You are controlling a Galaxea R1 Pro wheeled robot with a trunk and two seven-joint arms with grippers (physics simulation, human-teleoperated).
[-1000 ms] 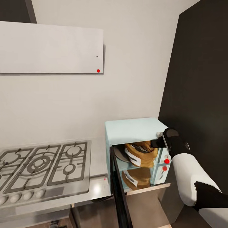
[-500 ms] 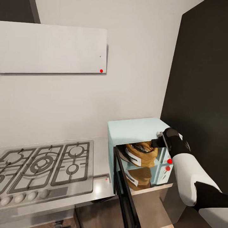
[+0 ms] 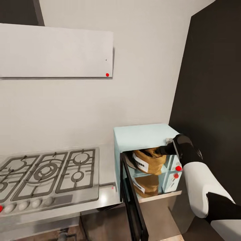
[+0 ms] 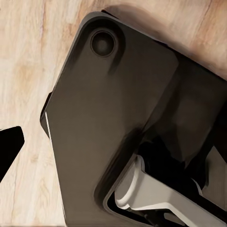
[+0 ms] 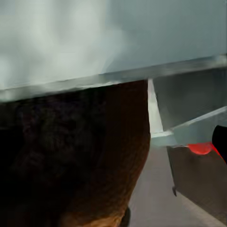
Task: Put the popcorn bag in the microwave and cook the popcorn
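The pale mint microwave [image 3: 144,135] stands on the grey countertop [image 3: 105,195] with its dark glass door [image 3: 132,204] hanging open toward me. Inside the cavity sits the tan popcorn bag [image 3: 150,163], tilted, its white label facing left, and a reflection of it lies on the glossy floor below. My right gripper [image 3: 163,150] reaches into the top of the opening and is open at the bag's rolled rim. In the right wrist view the brown burlap of the bag [image 5: 94,156] fills the near field under the microwave's ceiling. The popcorn itself is hidden.
A steel gas hob [image 3: 47,175] lies left of the microwave, under a white range hood [image 3: 57,50]. A tall dark cabinet [image 3: 211,83] walls off the right side. The left wrist view looks down at a dark part of the robot [image 4: 113,123] over wooden floor [image 4: 28,56].
The camera drifted slightly. The bag has tipped in the cavity, so its dark open mouth no longer faces me. The right gripper stays at the bag's rim.
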